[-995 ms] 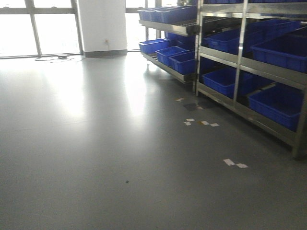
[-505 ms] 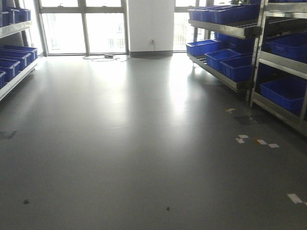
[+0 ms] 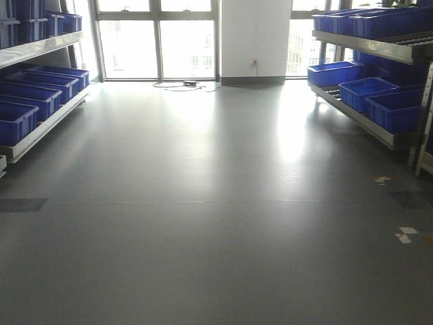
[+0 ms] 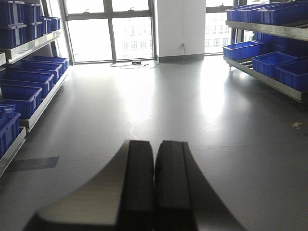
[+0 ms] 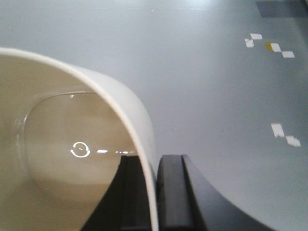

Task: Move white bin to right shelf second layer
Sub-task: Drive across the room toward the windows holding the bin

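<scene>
The white bin point(image 5: 72, 144), a glossy cream tub, fills the left half of the right wrist view with its hollow facing the camera. My right gripper point(image 5: 156, 161) is shut on the bin's wall, one black finger inside and one outside, above bare grey floor. My left gripper point(image 4: 155, 144) is shut with nothing between its pads, also above the floor. The right shelf point(image 3: 379, 128) stands at the right edge of the front view. Its level above the bottom one point(image 3: 358, 46) carries blue crates. The bin does not show in the front view.
A left rack point(image 3: 40, 128) holds several blue crates point(image 3: 27, 101). More blue crates point(image 3: 379, 101) sit on the right rack's bottom level. A white pillar point(image 3: 254, 37) and windows are at the back, a cable point(image 3: 183, 85) lies on the floor, and white tape marks point(image 3: 406, 233) lie near the right rack.
The front view has swung left. The right rack slid from centre-right to the right edge, and the left rack with its crates came into view.
</scene>
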{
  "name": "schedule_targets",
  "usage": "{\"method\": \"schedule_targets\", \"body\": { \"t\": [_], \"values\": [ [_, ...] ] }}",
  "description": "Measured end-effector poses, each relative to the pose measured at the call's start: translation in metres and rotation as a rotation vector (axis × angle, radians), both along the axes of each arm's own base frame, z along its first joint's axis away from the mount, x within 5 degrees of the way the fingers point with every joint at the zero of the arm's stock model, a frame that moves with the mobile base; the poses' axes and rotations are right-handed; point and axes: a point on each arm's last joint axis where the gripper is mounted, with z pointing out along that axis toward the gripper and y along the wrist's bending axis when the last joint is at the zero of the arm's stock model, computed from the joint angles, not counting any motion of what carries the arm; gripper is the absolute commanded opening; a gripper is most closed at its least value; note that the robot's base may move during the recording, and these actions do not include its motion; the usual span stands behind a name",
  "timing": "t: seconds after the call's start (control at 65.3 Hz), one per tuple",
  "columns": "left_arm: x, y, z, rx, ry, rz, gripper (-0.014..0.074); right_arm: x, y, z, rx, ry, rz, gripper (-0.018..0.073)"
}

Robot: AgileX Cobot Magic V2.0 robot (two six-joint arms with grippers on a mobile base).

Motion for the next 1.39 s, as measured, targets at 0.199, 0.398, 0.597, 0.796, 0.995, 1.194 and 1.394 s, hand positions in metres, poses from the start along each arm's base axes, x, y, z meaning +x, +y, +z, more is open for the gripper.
{"method": "schedule_targets", "body": {
  "t": [0.199, 0.398, 0.597, 0.796, 0.995, 1.194, 1.394],
  "values": [
    [0.0000, 0.0000, 0.0000, 0.000, 0.000, 0.000, 0.0085, 0.0000, 0.0000, 0.0000, 0.000, 0.000, 0.000, 0.0053],
    [0.0000, 0.0000, 0.0000, 0.000, 0.000, 0.000, 0.0085, 0.0000, 0.0000, 0.0000, 0.000, 0.000, 0.000, 0.0053],
    [0.0000, 0.0000, 0.0000, 0.000, 0.000, 0.000, 0.0085, 0.0000, 0.0000, 0.0000, 0.000, 0.000, 0.000, 0.0053],
    [0.0000, 0.0000, 0.0000, 0.000, 0.000, 0.000, 0.0085, 0.0000, 0.0000, 0.0000, 0.000, 0.000, 0.000, 0.0053],
    [0.0000, 0.0000, 0.0000, 0.000, 0.000, 0.000, 0.0085, 0.0000, 0.0000, 0.0000, 0.000, 0.000, 0.000, 0.0053],
    [0.0000, 0.0000, 0.0000, 0.000, 0.000, 0.000, 0.0085, 0.0000, 0.0000, 0.0000, 0.000, 0.000, 0.000, 0.0053],
    [0.0000, 0.0000, 0.0000, 0.000, 0.000, 0.000, 0.0085, 0.0000, 0.0002, 0.0000, 0.003, 0.000, 0.001, 0.0053]
  ]
}}
